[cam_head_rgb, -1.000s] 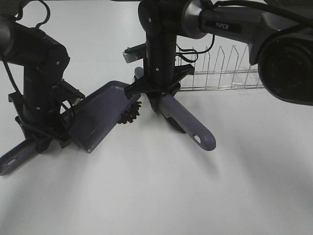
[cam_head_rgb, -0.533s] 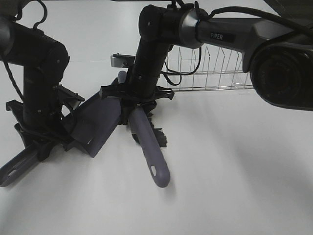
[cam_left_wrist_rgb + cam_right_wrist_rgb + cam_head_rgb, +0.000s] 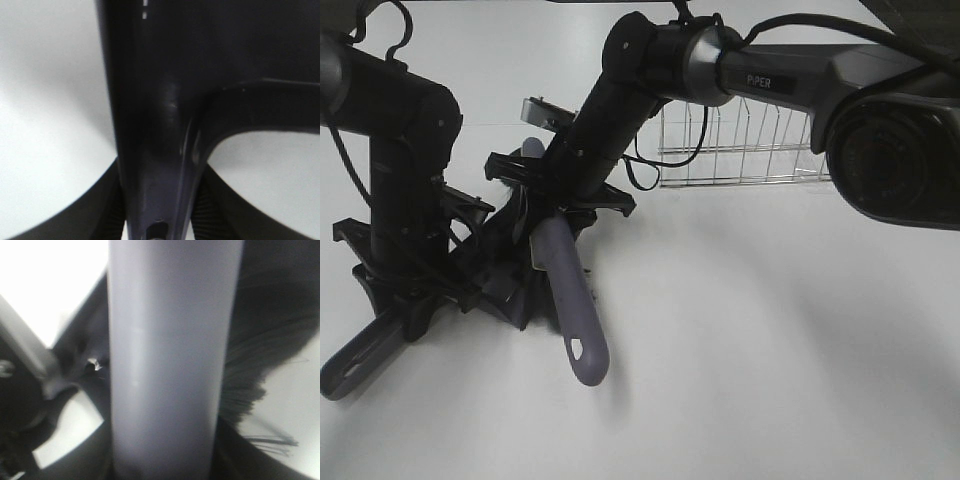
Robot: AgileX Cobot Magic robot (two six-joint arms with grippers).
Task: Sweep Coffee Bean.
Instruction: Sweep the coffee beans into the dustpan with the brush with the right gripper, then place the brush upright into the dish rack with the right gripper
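**Ext. high:** left gripper (image 3: 400, 300) is clamped on the purple dustpan (image 3: 508, 285) at its handle (image 3: 350, 365), fingers pressed onto it from both sides. The pan's lip looks down on the white table (image 3: 770, 360). Right gripper (image 3: 555, 205) sits over the dustpan's open mouth, pinching the brush (image 3: 575, 320) partway up the handle. The handle's free end points away from the dustpan, toward the cam. Wire rack (image 3: 740, 150) stands beyond the dustpan, well apart. No coffee beans can be made out. Prob. they're hidden under the brush head and gripper at the dustpan's mouth, or already inside; can't tell which.

**L wrist:** dustpan handle (image 3: 155, 150) fills the view. Ribbed pads (image 3: 206, 212) squeeze it on either side, no gap showing. No beans in view.

**R wrist:** brush handle (image 3: 170, 365) runs straight through the frame, w/ black bristles (image 3: 260, 340) fanned beside it and a few stray hairs splayed. Fingers are only dark shapes flanking the handle, apparently tight on it. No beans seen here either.

**Handling (judgement):** the beans are light, hard and smooth, so they'll roll and scatter if flicked. They're not for gripping: push them w/ the soft bristles in short low strokes into the dustpan. Hold stays on the two stiff handles, w/ the dustpan lip flat on the table so nothing slips under.
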